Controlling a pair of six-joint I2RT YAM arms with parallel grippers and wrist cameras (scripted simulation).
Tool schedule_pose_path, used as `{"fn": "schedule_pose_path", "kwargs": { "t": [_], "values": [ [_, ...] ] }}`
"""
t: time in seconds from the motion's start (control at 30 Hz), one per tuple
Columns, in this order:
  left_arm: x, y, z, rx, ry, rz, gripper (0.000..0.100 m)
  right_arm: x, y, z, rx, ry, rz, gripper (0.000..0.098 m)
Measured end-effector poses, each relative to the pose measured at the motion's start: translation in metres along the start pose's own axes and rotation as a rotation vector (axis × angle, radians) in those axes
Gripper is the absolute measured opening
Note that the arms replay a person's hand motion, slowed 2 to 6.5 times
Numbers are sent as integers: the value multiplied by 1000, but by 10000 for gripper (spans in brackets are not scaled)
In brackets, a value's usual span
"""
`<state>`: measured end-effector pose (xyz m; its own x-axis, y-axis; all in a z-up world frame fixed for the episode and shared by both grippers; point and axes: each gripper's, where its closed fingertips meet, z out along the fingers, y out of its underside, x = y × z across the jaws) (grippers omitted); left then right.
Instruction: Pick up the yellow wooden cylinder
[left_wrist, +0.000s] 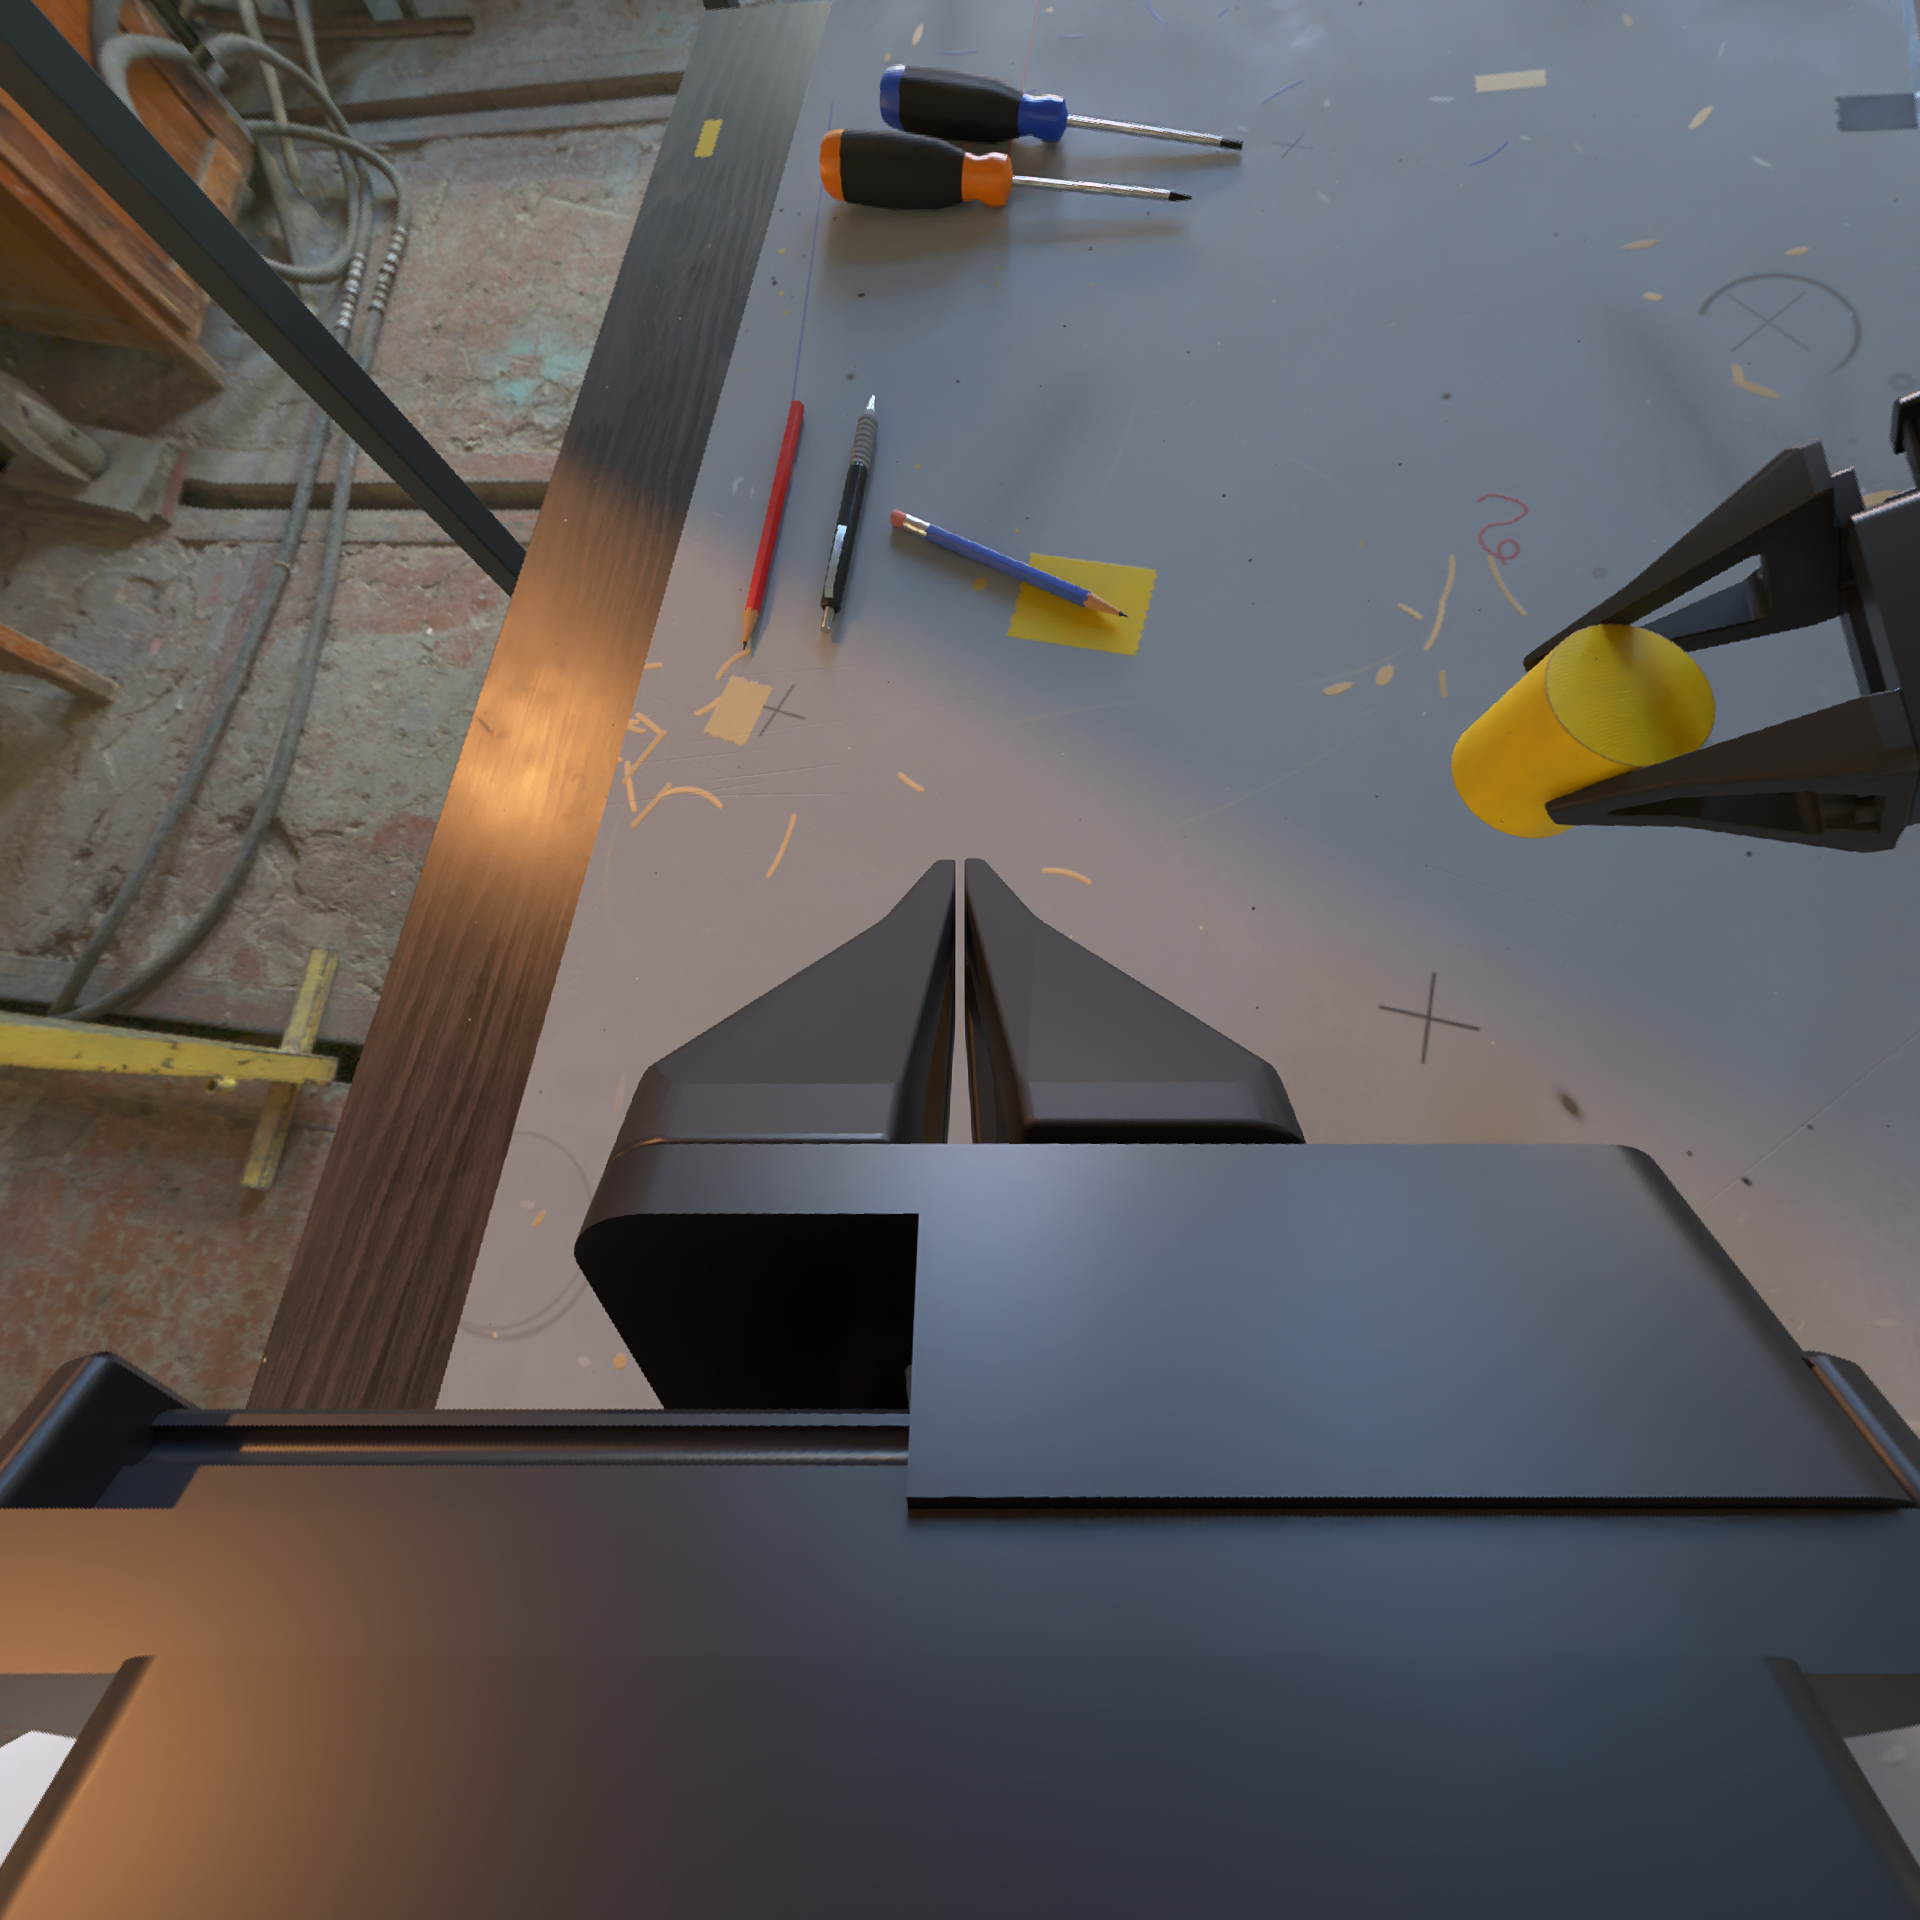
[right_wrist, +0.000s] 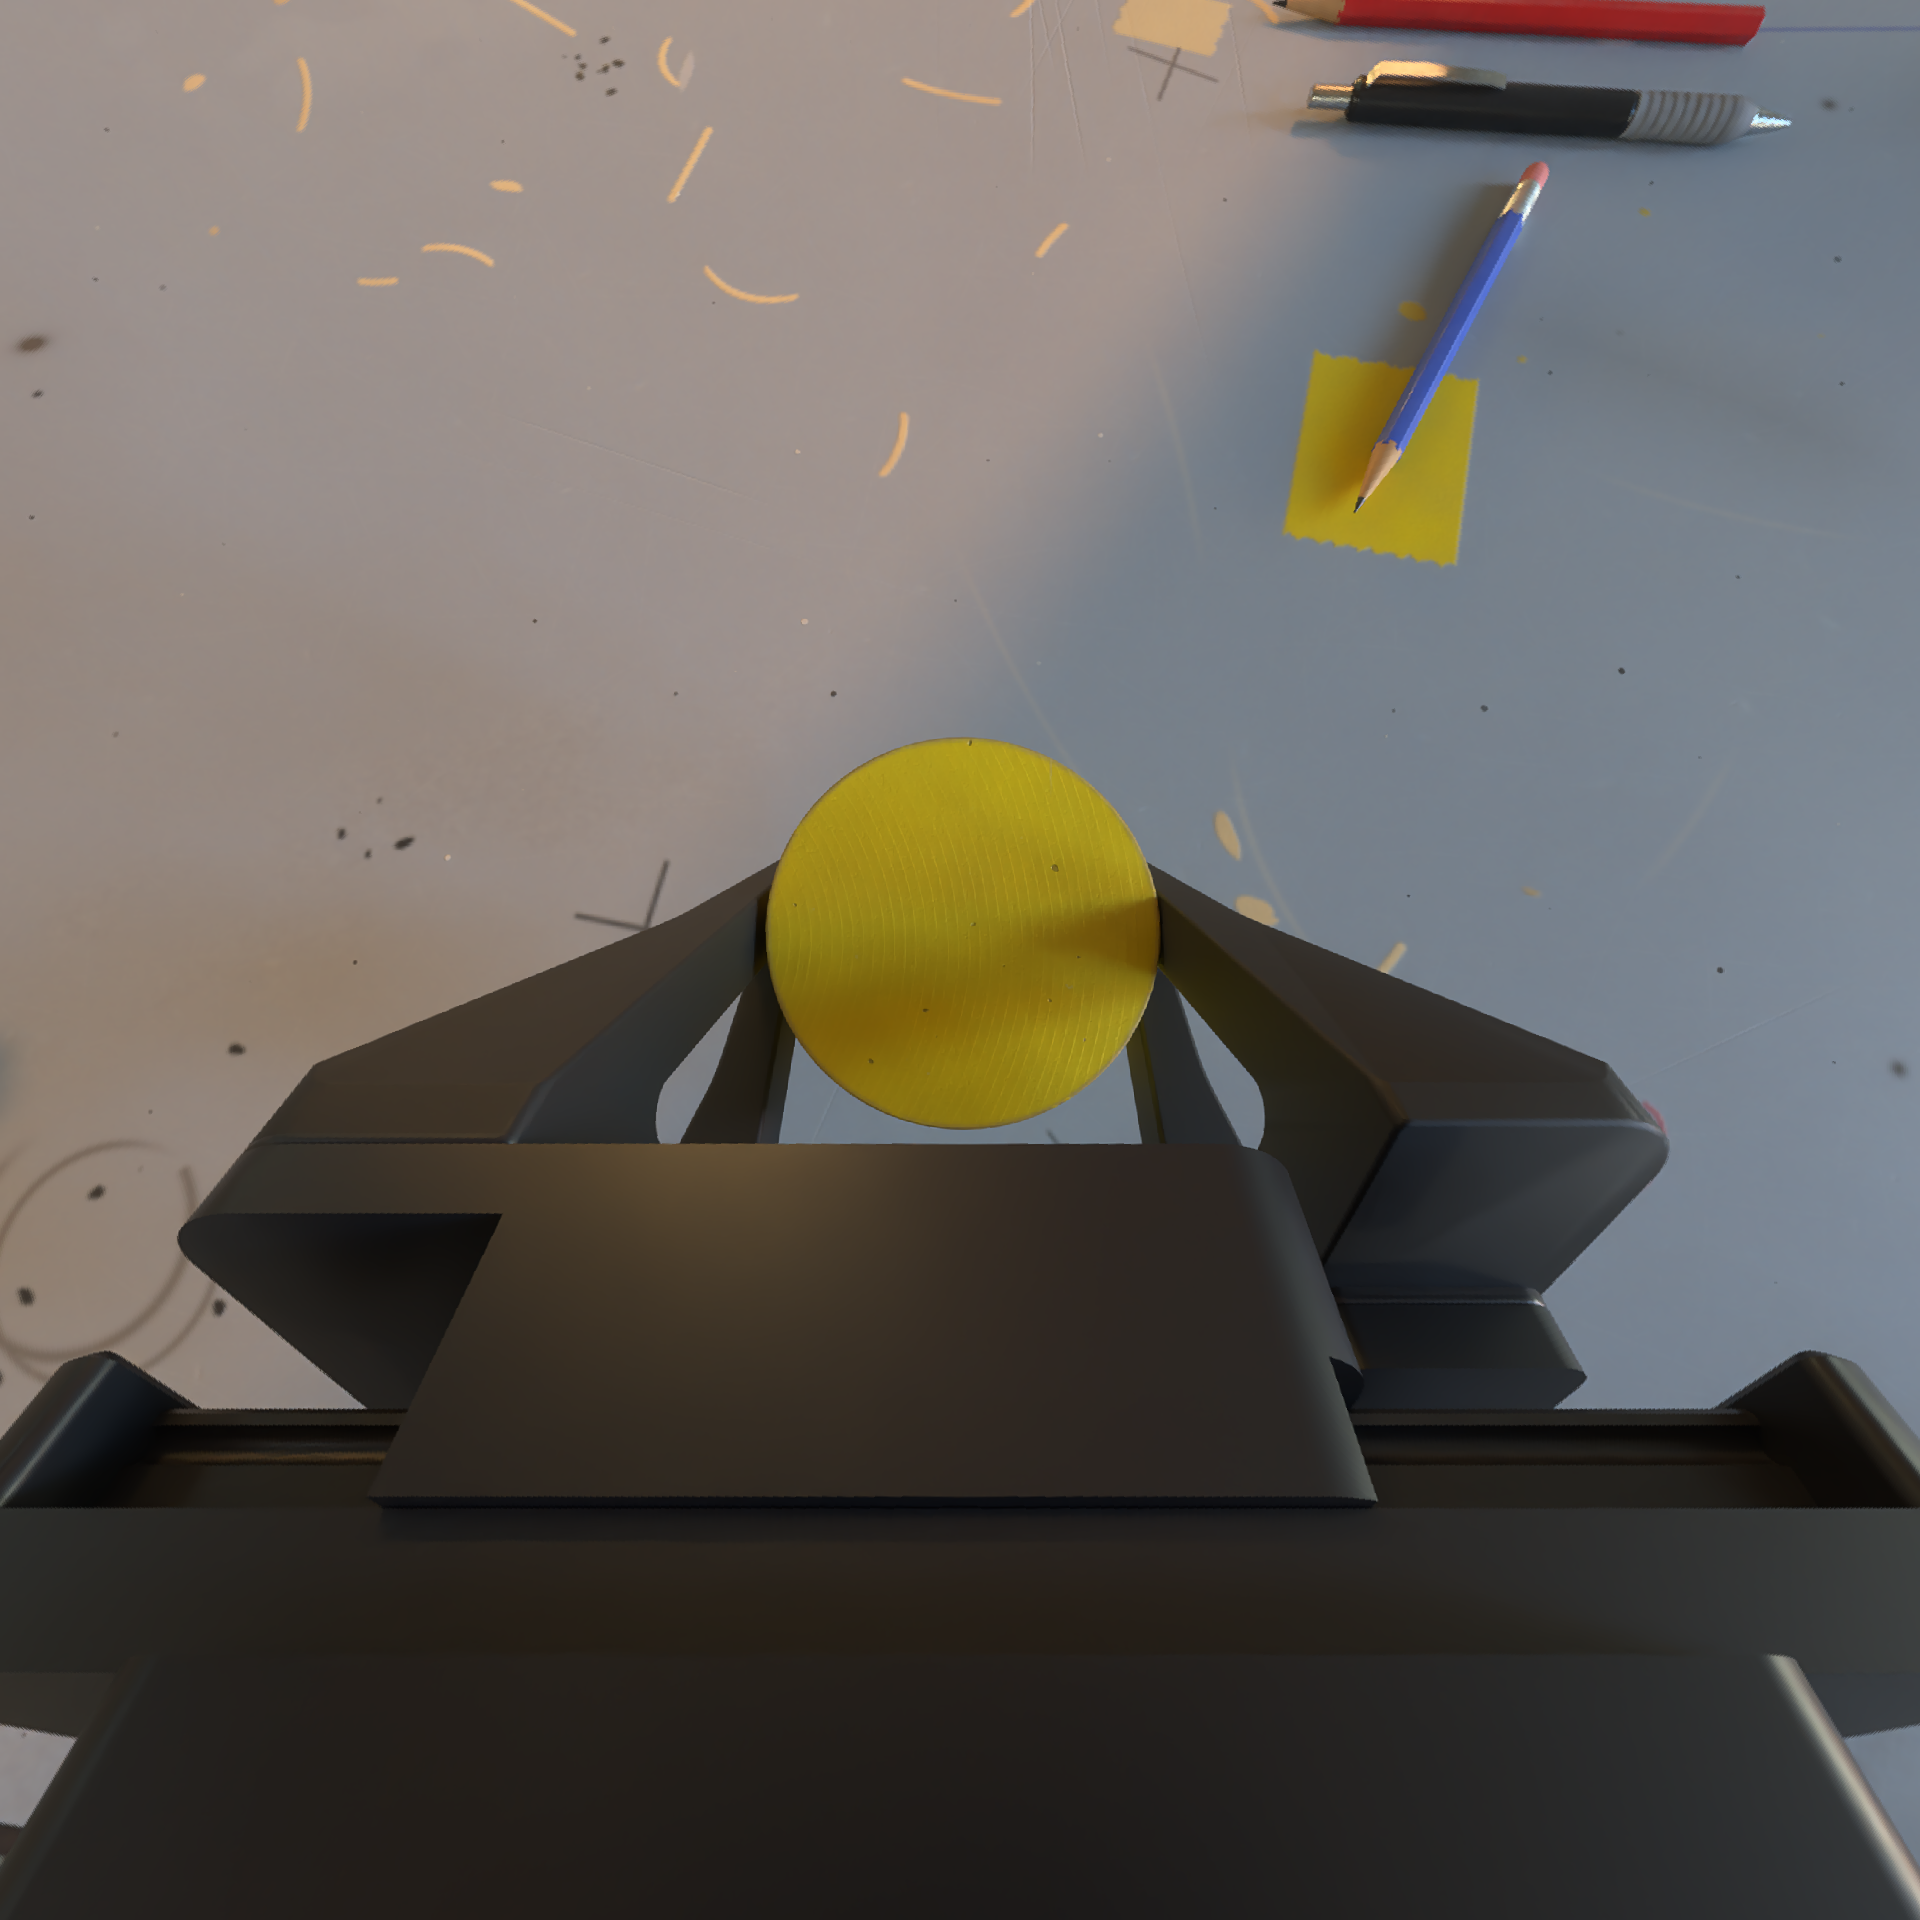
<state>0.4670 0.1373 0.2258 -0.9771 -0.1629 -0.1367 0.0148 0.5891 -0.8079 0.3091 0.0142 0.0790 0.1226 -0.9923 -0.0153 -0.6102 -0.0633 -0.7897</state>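
The yellow wooden cylinder (right_wrist: 961, 935) sits between my right gripper's two black fingers, its round end face toward the right wrist camera. My right gripper (right_wrist: 961, 904) is shut on its sides. In the left wrist view the cylinder (left_wrist: 1558, 738) shows at the right edge, clamped by the right gripper (left_wrist: 1538, 738), and seems to be held above the grey table. My left gripper (left_wrist: 959, 868) is shut and empty, over the table's left part, well left of the cylinder.
On the grey table (left_wrist: 1247, 416) lie a blue-handled screwdriver (left_wrist: 997, 104), an orange-handled screwdriver (left_wrist: 935, 171), a red pencil (left_wrist: 774, 520), a black pen (left_wrist: 850, 514) and a blue pencil (left_wrist: 1003, 561) on a yellow tape square (left_wrist: 1086, 608). The table's dark wooden edge (left_wrist: 520, 779) runs along the left.
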Motion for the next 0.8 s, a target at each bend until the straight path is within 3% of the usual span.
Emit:
{"fn": "schedule_pose_path", "kwargs": {
  "t": [0.8],
  "values": [
    [-1,-1,0,-3,12,-1,14,-2,-4,7,-23,40,16,506]
  ]
}}
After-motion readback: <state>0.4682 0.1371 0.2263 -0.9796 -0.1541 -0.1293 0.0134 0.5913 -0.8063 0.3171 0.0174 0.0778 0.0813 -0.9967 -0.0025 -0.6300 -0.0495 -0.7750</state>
